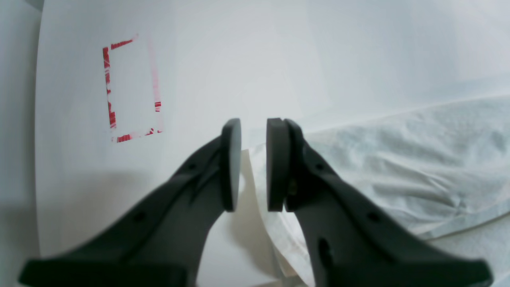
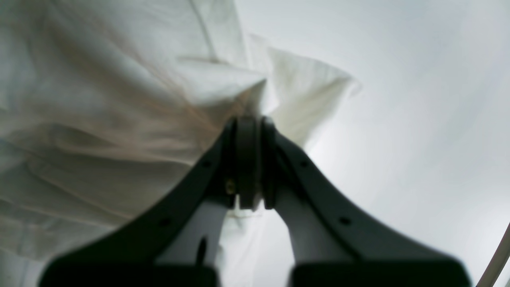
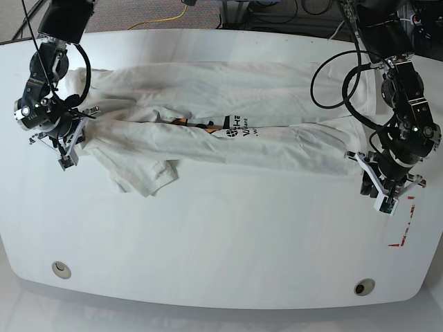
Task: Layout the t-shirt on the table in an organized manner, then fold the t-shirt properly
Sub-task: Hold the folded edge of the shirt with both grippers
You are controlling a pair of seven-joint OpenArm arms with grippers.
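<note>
The white t-shirt lies stretched lengthwise across the far half of the table, bunched along its middle where black lettering and a bit of orange show. My right gripper is at the shirt's left end, shut on a fold of cloth in the right wrist view; its pads are pressed together. My left gripper sits at the shirt's right end. In the left wrist view its pads stand slightly apart, open, with the shirt's edge just beyond and beneath them.
A red-outlined rectangle mark lies on the table beside the left gripper, near the right edge. Two round grommet holes sit near the front edge. Cables hang at the back right.
</note>
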